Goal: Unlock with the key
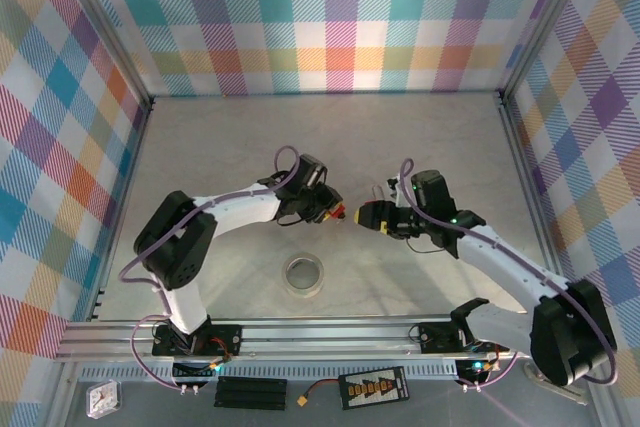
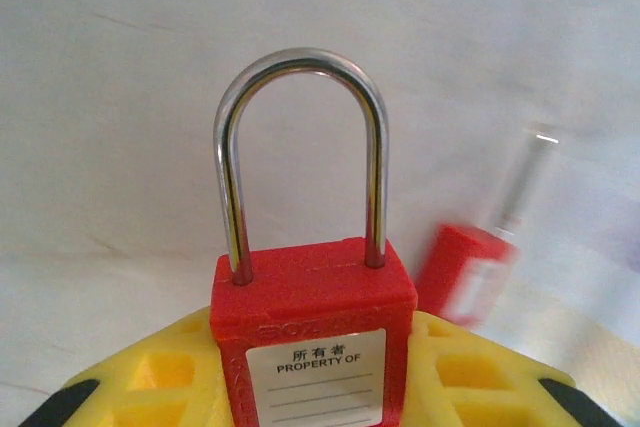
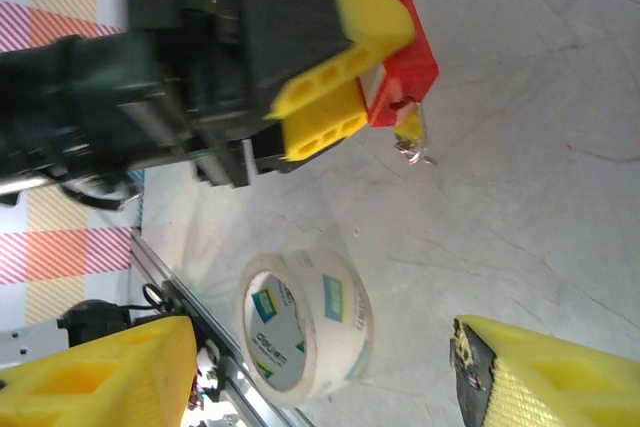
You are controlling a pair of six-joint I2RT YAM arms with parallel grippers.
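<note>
Red safety padlock (image 2: 312, 297), pinched by its body in the left gripper (image 1: 332, 209) at the middle of the desk (image 1: 220, 147), looks locked: both legs of its steel shackle (image 2: 300, 59) sit in the body and the key (image 3: 410, 132) hangs from its underside. Right gripper (image 1: 364, 215) hovers just beside it, jaws spread and empty, so grasping and turning the key appear left to do. A roll of clear tape (image 1: 303, 274) lies toward the near edge of the pale grey desk, walled on three sides by bright plaid panels (image 1: 340, 17).

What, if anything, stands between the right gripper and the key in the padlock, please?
Nothing visible: the open right gripper faces the key across a bare gap; the tape roll lies aside on the table.
</note>
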